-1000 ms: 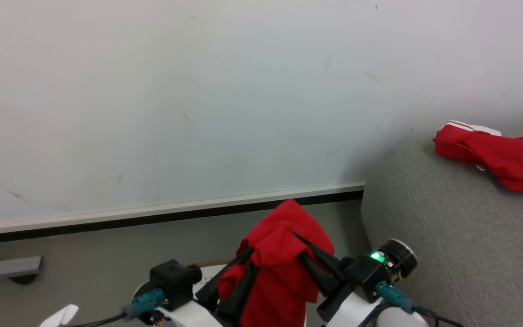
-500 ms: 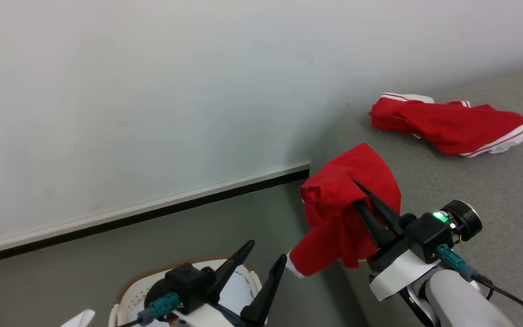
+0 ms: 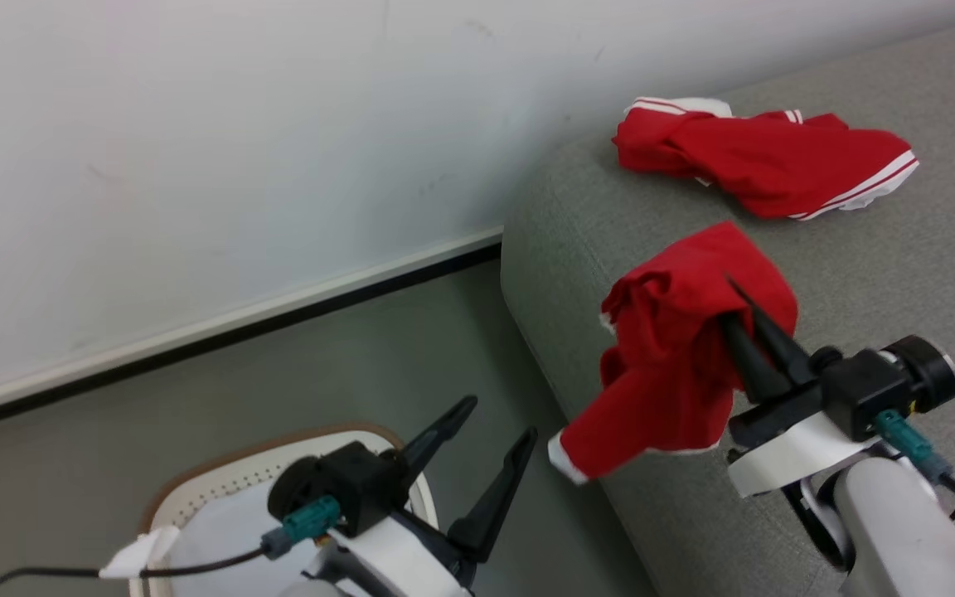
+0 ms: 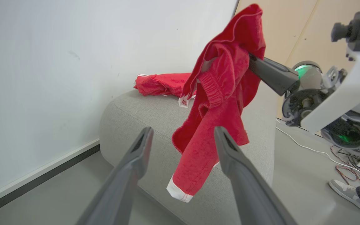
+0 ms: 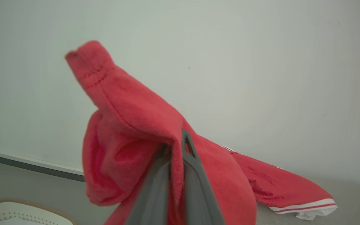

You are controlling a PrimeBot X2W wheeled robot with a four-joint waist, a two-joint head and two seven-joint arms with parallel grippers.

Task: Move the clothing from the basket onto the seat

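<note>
The right end effector (image 3: 733, 286) is clamped tight on a red garment (image 3: 676, 356), its two dark fingers (image 3: 755, 352) pressed together with their tips buried in a fold of the cloth. In the right wrist view the fabric (image 5: 130, 125) bunches over the closed fingers and rises to a stitched hem above them. The garment droops from the grip, and a sleeve with a white cuff (image 3: 564, 456) dangles at its lowest end. In the head view it hangs over the rounded end of the seat (image 3: 593, 240), the cuff just past the edge above the grey floor (image 3: 320, 356); whether the cloth touches the upholstery cannot be told.

The left end effector (image 3: 498, 417) stands wide open with nothing between its fingers. It points toward the hanging garment (image 4: 220, 93) from the side and is apart from it.

Below the left end effector sits the basket (image 3: 229, 485) on the floor, its brown rim and pale lining showing beside the arm.

A second red garment (image 3: 759, 157) with white stripe trim lies crumpled on the seat near the white wall (image 3: 237, 166), well apart from the held one.
</note>
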